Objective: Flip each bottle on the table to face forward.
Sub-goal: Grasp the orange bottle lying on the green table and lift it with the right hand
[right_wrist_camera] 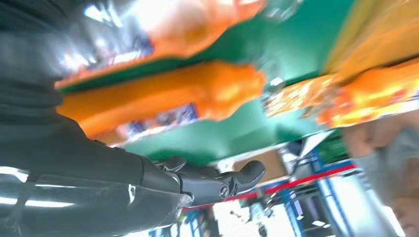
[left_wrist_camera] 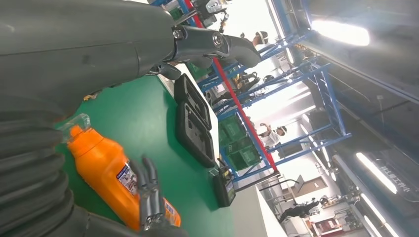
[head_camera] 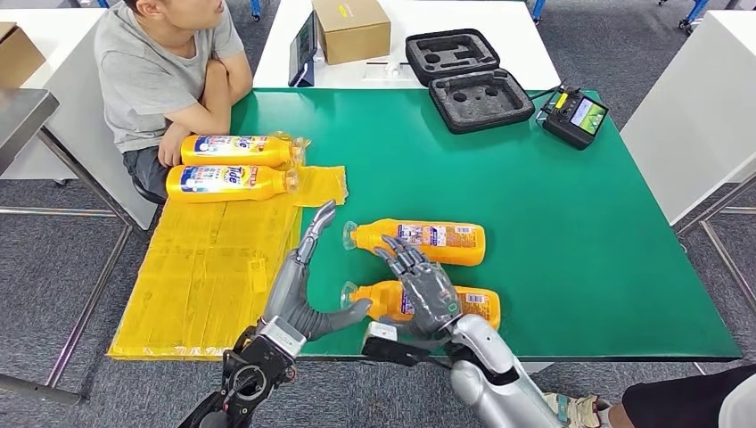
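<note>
Two orange bottles lie on their sides on the green table, caps pointing left. The far bottle lies free, its back label up. My right hand is spread above the near bottle, its fingers reaching toward the far one and gripping nothing. My left hand stands open just left of the near bottle's cap, fingers up, thumb pointing at the cap. Two more bottles lie label up on the yellow sheet. The left wrist view shows an orange bottle; the blurred right wrist view shows one too.
A person sits at the table's left corner, arms close to the two labelled bottles. At the back stand a cardboard box, an open black foam case and a controller with a screen. The table's front right corner is bare.
</note>
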{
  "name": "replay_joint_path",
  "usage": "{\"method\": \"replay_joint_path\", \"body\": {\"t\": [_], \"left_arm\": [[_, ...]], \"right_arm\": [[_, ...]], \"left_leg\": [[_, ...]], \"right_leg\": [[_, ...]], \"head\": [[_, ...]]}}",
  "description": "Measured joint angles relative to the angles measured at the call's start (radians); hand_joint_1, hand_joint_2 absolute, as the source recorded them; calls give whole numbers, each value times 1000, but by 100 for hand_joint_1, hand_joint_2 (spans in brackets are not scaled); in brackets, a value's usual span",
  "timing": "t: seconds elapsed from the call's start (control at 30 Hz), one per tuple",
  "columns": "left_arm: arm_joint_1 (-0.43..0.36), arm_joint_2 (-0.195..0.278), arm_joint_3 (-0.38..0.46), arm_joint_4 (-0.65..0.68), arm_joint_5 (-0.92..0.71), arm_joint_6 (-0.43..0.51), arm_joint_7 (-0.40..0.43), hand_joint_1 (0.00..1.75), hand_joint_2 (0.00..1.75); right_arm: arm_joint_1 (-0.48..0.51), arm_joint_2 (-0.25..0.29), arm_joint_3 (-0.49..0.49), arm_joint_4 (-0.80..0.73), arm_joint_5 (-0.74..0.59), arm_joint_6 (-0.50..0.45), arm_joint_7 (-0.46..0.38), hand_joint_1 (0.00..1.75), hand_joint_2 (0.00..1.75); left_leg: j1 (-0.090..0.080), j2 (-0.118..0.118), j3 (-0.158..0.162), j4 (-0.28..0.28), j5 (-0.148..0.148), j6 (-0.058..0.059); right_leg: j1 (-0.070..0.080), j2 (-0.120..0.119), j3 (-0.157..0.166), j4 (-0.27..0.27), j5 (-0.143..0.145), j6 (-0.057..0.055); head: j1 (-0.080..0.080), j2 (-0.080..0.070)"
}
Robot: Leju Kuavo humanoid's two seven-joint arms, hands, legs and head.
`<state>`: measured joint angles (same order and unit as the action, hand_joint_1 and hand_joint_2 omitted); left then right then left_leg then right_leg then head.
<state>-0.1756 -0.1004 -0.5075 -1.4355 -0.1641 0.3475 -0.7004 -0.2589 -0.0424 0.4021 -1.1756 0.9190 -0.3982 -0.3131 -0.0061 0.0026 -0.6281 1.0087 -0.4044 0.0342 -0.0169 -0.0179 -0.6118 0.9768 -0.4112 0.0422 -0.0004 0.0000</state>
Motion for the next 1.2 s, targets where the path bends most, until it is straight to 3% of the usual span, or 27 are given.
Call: {"method": "replay_joint_path", "body": {"t": [0.27, 1.0, 1.2], "left_arm": [[0, 3, 0, 0, 13, 3, 0, 0, 175], [1, 3, -8, 0, -7, -7, 0, 0, 175], [3, 3, -8, 0, -15, -6, 0, 0, 175]], "right_arm": [[-14, -20, 2, 42, 55, -23, 62, 0, 175], [36, -28, -10, 50, -2, 23, 28, 0, 175], [37, -28, -10, 49, 85, 6, 88, 0, 175]], "left_leg": [[0, 0, 0, 0, 0, 0], [0, 0, 0, 0, 0, 0], [0, 0, 0, 0, 0, 0]], "right_leg": [[0, 0, 0, 0, 0, 0], [0, 0, 0, 0, 0, 0], [0, 0, 0, 0, 0, 0]], "head": [[0, 0], [0, 0], [0, 0]]}}
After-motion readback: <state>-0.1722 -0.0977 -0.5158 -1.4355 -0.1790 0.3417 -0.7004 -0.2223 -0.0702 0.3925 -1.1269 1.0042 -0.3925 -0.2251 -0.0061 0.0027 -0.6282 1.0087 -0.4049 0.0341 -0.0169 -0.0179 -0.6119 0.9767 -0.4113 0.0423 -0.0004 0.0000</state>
